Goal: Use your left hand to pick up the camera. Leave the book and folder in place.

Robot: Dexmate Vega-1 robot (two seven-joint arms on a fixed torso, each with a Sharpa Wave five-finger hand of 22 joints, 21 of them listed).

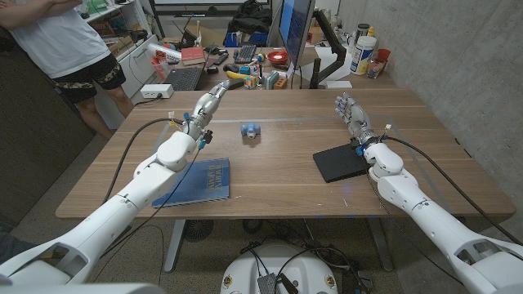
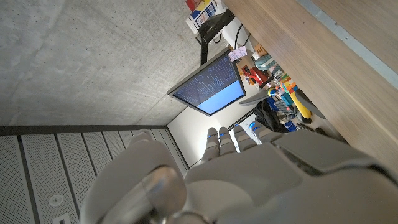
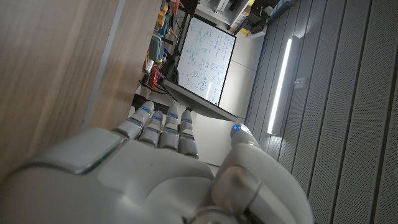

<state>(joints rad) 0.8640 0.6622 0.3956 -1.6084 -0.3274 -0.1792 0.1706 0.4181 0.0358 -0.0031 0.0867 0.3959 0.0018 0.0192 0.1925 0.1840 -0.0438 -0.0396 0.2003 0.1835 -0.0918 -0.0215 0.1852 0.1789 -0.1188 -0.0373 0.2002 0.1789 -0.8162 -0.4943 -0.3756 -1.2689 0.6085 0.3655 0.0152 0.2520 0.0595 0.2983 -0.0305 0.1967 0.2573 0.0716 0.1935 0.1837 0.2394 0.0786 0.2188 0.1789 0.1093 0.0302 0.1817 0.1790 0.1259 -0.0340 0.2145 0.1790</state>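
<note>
Reaching left hand (image 1: 211, 100) hangs empty beside camera (image 1: 250, 130).

Head view looks down over the table (image 1: 278, 175); wrist views share the monitor (image 2: 210, 87).

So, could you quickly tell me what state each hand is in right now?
Left hand: open, holding nothing, fingers stretched out, to the left of the camera.
Right hand: open, holding nothing, beyond the black folder.
</note>
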